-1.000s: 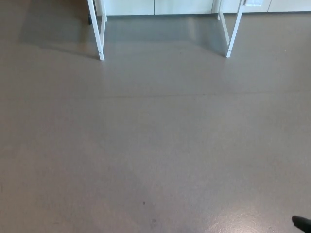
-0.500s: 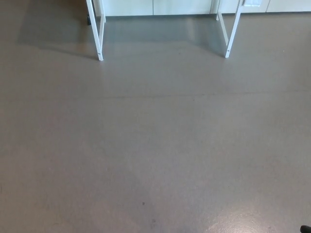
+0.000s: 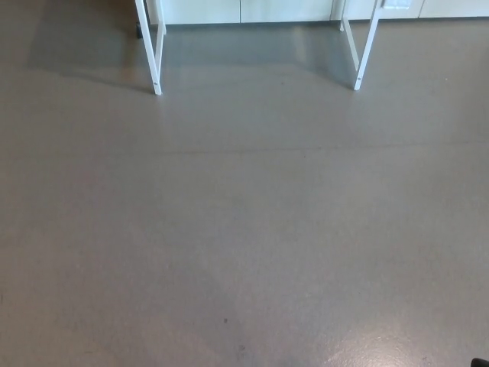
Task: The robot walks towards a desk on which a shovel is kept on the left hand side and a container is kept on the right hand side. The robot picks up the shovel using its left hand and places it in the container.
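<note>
Neither the shovel nor the container shows in the head view; the desk top lies beyond the picture's upper edge. Only the desk's white legs appear, the left legs (image 3: 155, 53) and the right legs (image 3: 362, 50), standing on the grey floor far ahead. A small black sliver of my right hand (image 3: 481, 362) pokes in at the bottom right corner, too little of it to tell its state. My left hand does not show.
Grey-brown floor (image 3: 244, 229) stretches from me to the desk legs. White cabinet fronts (image 3: 244, 11) run along the wall behind the desk. A dark caster (image 3: 140, 32) sits by the left legs.
The black sliver at the bottom right has dropped lower and almost left the picture. The view has shifted very slightly; the desk legs stay nearly where they were.
</note>
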Robot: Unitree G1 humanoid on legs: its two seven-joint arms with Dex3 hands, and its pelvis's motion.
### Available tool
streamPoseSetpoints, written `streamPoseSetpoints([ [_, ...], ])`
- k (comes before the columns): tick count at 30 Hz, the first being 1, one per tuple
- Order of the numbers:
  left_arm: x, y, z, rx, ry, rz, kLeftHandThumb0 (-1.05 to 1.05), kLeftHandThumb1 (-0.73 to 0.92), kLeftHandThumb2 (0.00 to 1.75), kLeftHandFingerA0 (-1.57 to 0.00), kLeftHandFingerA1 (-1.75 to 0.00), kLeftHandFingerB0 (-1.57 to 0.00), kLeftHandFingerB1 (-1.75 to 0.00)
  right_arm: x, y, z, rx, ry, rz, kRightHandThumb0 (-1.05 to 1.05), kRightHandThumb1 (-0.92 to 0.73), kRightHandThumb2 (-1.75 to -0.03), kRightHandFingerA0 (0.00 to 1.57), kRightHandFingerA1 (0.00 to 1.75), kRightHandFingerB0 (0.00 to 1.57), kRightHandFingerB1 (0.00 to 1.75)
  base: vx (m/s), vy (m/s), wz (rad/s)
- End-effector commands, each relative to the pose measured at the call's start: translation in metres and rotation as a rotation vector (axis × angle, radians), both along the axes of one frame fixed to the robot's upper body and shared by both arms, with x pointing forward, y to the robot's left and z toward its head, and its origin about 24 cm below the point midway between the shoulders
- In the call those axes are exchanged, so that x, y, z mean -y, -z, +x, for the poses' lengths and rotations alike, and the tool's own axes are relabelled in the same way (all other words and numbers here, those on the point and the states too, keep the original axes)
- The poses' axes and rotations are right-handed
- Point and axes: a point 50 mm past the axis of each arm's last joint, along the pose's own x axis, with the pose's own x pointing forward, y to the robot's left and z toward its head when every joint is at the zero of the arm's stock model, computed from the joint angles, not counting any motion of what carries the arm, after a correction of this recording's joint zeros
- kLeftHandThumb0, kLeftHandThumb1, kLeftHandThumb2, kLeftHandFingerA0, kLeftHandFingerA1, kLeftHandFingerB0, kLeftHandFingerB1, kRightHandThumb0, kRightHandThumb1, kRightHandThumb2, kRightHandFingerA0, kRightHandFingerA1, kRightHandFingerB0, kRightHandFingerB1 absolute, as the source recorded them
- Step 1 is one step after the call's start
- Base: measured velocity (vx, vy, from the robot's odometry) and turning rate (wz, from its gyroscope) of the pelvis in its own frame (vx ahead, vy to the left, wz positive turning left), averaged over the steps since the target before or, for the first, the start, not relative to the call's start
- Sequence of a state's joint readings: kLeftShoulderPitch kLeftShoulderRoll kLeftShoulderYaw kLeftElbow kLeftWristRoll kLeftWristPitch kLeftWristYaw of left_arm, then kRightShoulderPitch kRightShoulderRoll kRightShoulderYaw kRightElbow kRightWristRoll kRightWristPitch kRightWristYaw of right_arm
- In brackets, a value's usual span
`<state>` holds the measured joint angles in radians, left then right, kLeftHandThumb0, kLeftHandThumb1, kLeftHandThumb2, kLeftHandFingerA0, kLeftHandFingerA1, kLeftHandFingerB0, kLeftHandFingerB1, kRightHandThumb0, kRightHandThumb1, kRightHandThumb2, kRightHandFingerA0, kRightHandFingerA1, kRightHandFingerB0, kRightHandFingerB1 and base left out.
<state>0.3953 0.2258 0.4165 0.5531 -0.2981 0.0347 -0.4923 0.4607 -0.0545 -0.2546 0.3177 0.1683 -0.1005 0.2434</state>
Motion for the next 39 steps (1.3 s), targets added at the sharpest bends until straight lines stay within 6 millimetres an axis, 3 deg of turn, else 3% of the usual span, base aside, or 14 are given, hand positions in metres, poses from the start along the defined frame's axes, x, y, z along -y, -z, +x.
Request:
streamPoseSetpoints([
  [1,-0.0031,-0.0046,0.0017,0.01,0.006,0.007,-0.29,0.52,0.63,-0.5,-0.42,-0.43,-0.39,0.0025,-0.0026,0.0016,0.034,0.01,-0.01,-0.2,-0.48,-0.54,0.63,0.56,0.48,0.45,0.0,0.0,0.0],
  [2,-0.0042,-0.0037,0.0028,0.01,0.008,0.007,-0.24,0.56,0.57,-0.54,-0.39,-0.44,-0.35,0.0027,-0.0027,0.0029,0.036,0.008,-0.014,-0.2,-0.48,-0.54,0.62,0.56,0.47,0.44,0.0,0.0,0.0],
  [23,0.0005,-0.0083,0.0044,0.007,0.03,0.024,-0.27,0.57,0.57,-0.52,-0.38,-0.43,-0.35,0.0022,-0.0018,0.0038,0.037,-0.002,-0.016,-0.25,-0.47,-0.53,0.64,0.56,0.5,0.46,0.0,0.005,0.03],
  [32,-0.0025,-0.0086,0.006,0.001,0.029,0.038,-0.28,0.56,0.57,-0.53,-0.38,-0.44,-0.35,-0.0001,-0.0008,0.0064,0.041,-0.002,-0.002,-0.24,-0.48,-0.54,0.64,0.59,0.5,0.47,0.17,0.291,-0.15],
  [39,-0.0037,-0.0069,0.0053,0.0,0.034,0.038,-0.29,0.55,0.57,-0.54,-0.38,-0.44,-0.35,0.0008,0.0002,0.0063,0.042,-0.012,-0.016,-0.25,-0.47,-0.54,0.66,0.59,0.52,0.48,0.23,0.027,0.07],
])
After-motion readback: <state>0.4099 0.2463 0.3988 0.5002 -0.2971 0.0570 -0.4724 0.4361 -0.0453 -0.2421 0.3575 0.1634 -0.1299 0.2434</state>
